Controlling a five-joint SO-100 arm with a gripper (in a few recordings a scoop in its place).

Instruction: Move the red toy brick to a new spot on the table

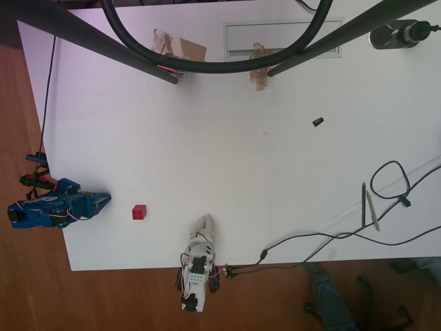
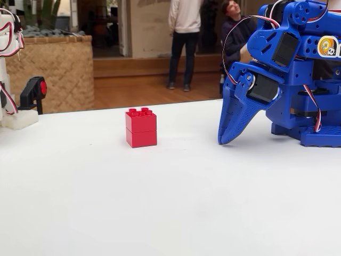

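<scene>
Landmark: the small bright red plastic toy brick (image 1: 139,212), studded on top, is taken as the reference for all places.
Brick position: it is seen standing upright on the large flat white matte table (image 1: 227,138), near the table's lower left corner in the overhead view; in the fixed view (image 2: 140,127) it is seen as two stacked red layers, resting free on the surface.
Arm: the blue plastic robot arm (image 1: 52,207) is mounted at the table's left edge in the overhead view, left of the brick.
Gripper: the blue two-finger gripper (image 1: 103,200) is pointed toward the brick and is kept apart from it, a clear strip of table lying between them; in the fixed view the gripper (image 2: 226,136) is found right of the brick, its tip lowered close to the tabletop.
Jaws: they are seen drawn together to a narrow point, with nothing held between them.
Other items: a small black object (image 1: 318,122) is placed well apart from the brick, toward the upper right in the overhead view; a black pen (image 1: 364,205) and a black cable (image 1: 331,238) are laid far to its right.
</scene>
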